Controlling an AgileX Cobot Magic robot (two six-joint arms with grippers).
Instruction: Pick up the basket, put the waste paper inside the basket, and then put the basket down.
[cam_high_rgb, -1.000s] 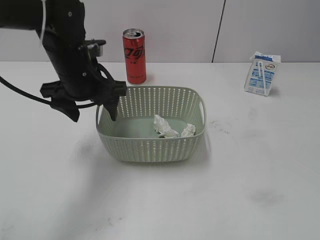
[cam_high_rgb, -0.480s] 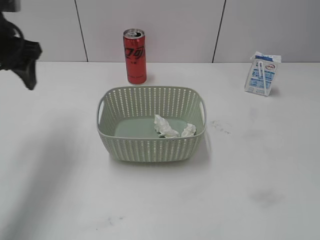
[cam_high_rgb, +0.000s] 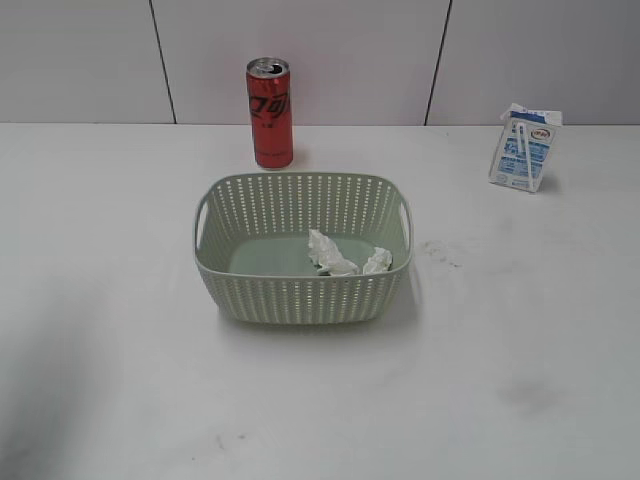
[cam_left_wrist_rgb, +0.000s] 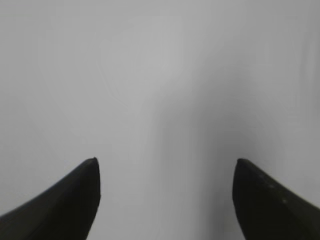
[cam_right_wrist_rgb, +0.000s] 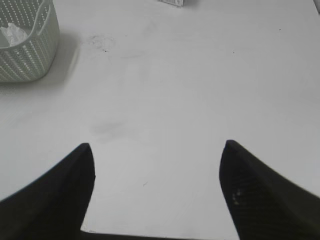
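Gone from the left edge, the left gripper (cam_left_wrist_rgb: 165, 200) hangs spread and empty, right gripper (cam_right_wrist_rgb: 157, 190) likewise, paper (cam_high_rgb: 340, 255) resting in the basket (cam_high_rgb: 300, 290).

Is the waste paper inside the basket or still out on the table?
Inside: white wads of waste paper lie on the floor of the basket.

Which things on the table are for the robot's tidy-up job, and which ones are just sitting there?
For the job:
- the basket, standing on the table
- the waste paper, lying inside the basket

Just sitting there:
- the red can, upright behind the basket
- the drink carton, far off to the right
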